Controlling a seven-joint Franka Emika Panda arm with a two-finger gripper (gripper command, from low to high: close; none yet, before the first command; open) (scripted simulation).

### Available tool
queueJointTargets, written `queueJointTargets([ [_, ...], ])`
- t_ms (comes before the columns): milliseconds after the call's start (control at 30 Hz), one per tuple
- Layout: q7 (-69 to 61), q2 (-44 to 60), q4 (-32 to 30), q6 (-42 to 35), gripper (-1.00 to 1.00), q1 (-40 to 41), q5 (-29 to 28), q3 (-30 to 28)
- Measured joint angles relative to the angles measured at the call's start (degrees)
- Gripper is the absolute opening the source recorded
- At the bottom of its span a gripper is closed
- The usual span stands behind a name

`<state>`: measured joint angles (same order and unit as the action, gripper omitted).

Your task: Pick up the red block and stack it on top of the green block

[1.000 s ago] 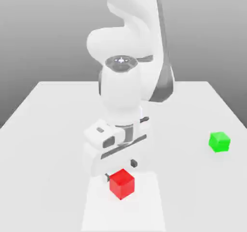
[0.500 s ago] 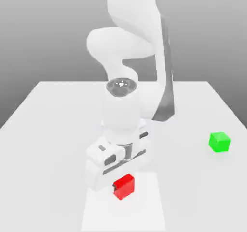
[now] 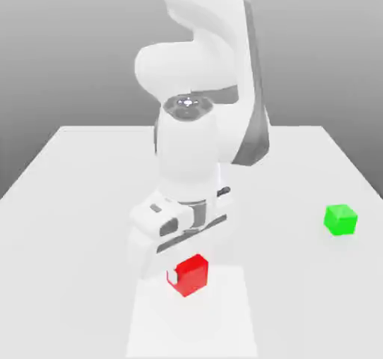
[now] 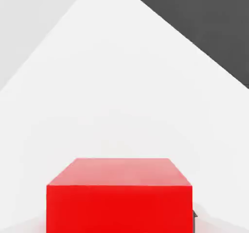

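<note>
Holding the red block between its fingers, the gripper hangs low over the near part of the white table, the hand closed narrowly on the cube so that a pale fingertip shows at the side toward the exterior view's left. In the hand view the red block sits close under the camera with table surface spreading beyond it, and it looks raised a little off the table, though the gap beneath cannot be made out for certain. The green block stands alone on the table, well apart from the red one, toward the exterior view's right and somewhat farther back. Judged from this, the grasp is made and the lift has likely begun, so the first part of the task seems done. What is left is the larger share: carrying the red block across to the green one, lining it up squarely above, setting it down on top and letting go.
</note>
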<state>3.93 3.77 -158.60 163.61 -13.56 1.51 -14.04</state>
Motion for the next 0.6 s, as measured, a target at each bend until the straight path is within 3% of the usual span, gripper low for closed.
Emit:
queueJointTargets([
  [300, 1.8, -4.2, -1.9, -3.4, -1.0, 0.2, -1.9, -0.1],
  [367, 3.3, -4.6, -2.0, -4.1, -1.0, 0.6, -1.3, 2.4],
  [600, 11.9, -6.6, -2.1, -6.6, -1.0, -17.2, 1.1, 11.7],
])
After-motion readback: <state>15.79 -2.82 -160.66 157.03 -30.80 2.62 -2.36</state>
